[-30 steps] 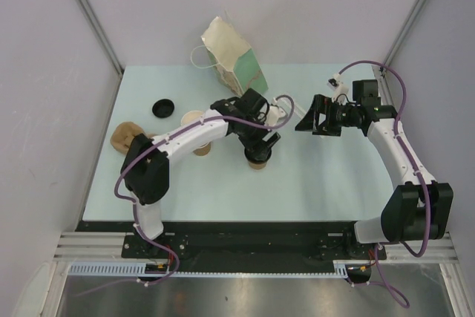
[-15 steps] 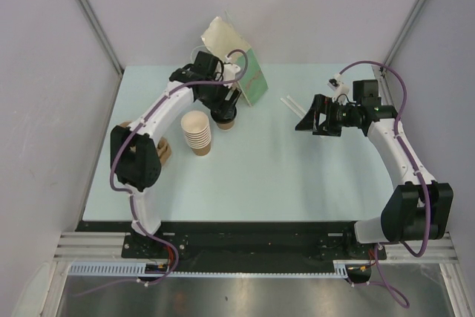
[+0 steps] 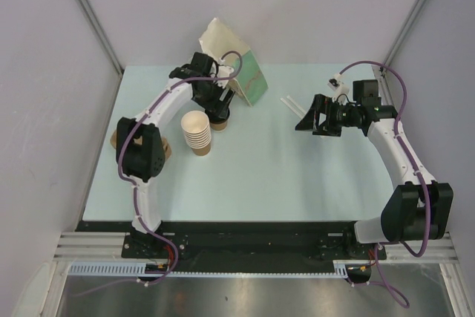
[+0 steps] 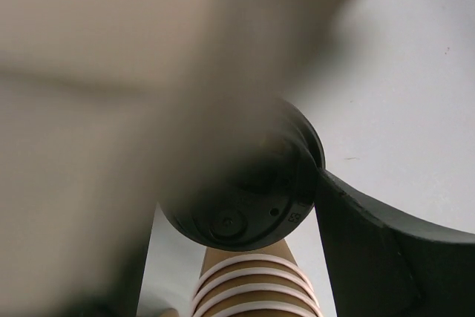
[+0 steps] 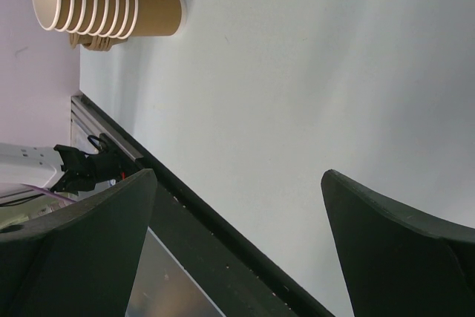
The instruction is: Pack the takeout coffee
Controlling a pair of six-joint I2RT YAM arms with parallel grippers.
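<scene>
The takeout coffee [image 3: 220, 123], a small brown cup with a black lid [image 4: 249, 217], is held by my left gripper [image 3: 216, 107] at the back left of the table. The gripper is shut on it, and one dark finger [image 4: 378, 250] presses the lid's rim. The cup sits right at the foot of the tan and green paper bag [image 3: 249, 79], whose blurred beige paper fills most of the left wrist view. My right gripper [image 3: 309, 121] hovers over the right middle of the table, open and holding nothing [image 5: 239, 176].
A stack of nested lidless brown cups [image 3: 197, 133] stands just left of the held cup and also shows as the stack [image 5: 104, 1] in the right wrist view. A moulded-pulp carrier [image 3: 118, 139] lies at the left edge behind the arm. Two white sticks [image 3: 286, 102] lie near the right gripper.
The left arm carried the coffee from the table's middle back and left to the bag, with only a small shift in the last half second. The right arm stayed still.
</scene>
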